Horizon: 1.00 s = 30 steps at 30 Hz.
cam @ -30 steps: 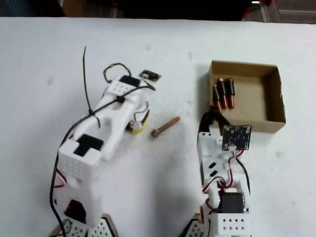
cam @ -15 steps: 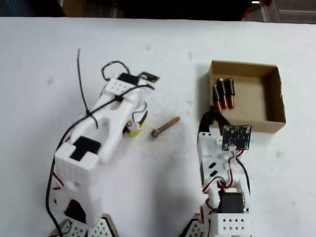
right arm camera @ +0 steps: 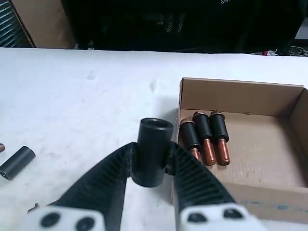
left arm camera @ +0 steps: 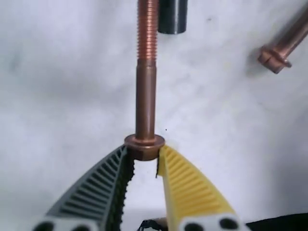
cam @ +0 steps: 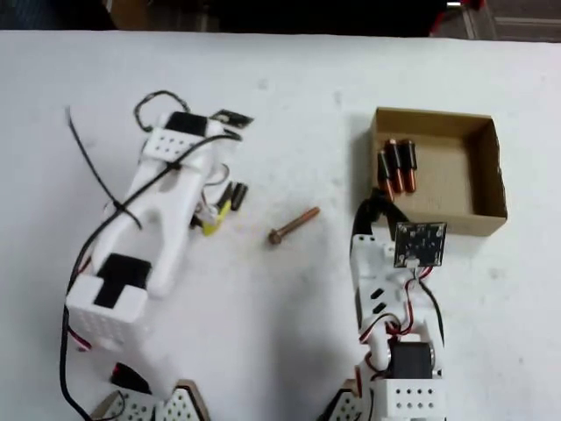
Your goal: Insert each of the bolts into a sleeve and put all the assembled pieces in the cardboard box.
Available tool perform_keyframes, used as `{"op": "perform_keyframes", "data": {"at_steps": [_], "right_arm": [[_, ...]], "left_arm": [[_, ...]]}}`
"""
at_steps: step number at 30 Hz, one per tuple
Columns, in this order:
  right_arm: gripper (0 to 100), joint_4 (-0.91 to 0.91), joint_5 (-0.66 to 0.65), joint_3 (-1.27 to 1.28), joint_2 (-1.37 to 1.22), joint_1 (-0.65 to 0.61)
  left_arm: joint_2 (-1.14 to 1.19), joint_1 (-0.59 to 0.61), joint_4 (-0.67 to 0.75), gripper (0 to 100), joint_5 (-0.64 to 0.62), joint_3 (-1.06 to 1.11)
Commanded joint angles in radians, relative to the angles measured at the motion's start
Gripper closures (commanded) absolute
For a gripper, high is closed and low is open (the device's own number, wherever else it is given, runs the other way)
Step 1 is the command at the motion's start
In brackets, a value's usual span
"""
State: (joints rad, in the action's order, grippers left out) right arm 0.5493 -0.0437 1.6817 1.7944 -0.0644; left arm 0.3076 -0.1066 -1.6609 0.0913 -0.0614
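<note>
Leftward, away from the loose bolt, the left pincer has swung, closed on the flanged head of a copper bolt whose thread points at a black sleeve on the counter. It looks stiff, smooth and probably light, so the head gives the surest hold. The right pincer clamps an upright sleeve beside the cardboard box, which holds three assembled pieces. No writing is readable.

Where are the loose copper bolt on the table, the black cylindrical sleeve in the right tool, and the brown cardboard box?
loose copper bolt [cam: 294,224]: high view, mid-shank.
black cylindrical sleeve [right arm camera: 153,151]: right wrist view, side wall.
brown cardboard box [cam: 451,180]: high view, bare floor.
</note>
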Motion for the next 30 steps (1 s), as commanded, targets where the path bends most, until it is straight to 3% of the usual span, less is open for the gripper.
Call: {"op": "perform_keyframes", "data": {"at_steps": [1,6,12,23,30], "right_arm": [[98.2,-0.024,0.003,0.008,0.005,0.007],[98.2,-0.024,0.003,0.008,0.005,0.007],[98.2,-0.024,0.003,0.008,0.005,0.007],[98.2,-0.024,0.003,0.008,0.005,0.007],[98.2,-0.024,0.003,0.008,0.005,0.007]], "left_arm": [[-0.07,0.025,-0.034,98,0.014,-0.017],[-0.071,0.065,-0.049,98,0.068,0.006],[-0.16,0.133,0.048,98,0.08,0.133],[-0.509,0.136,0.212,98,0.13,0.459],[-0.573,0.137,0.275,98,0.123,0.568]]}}
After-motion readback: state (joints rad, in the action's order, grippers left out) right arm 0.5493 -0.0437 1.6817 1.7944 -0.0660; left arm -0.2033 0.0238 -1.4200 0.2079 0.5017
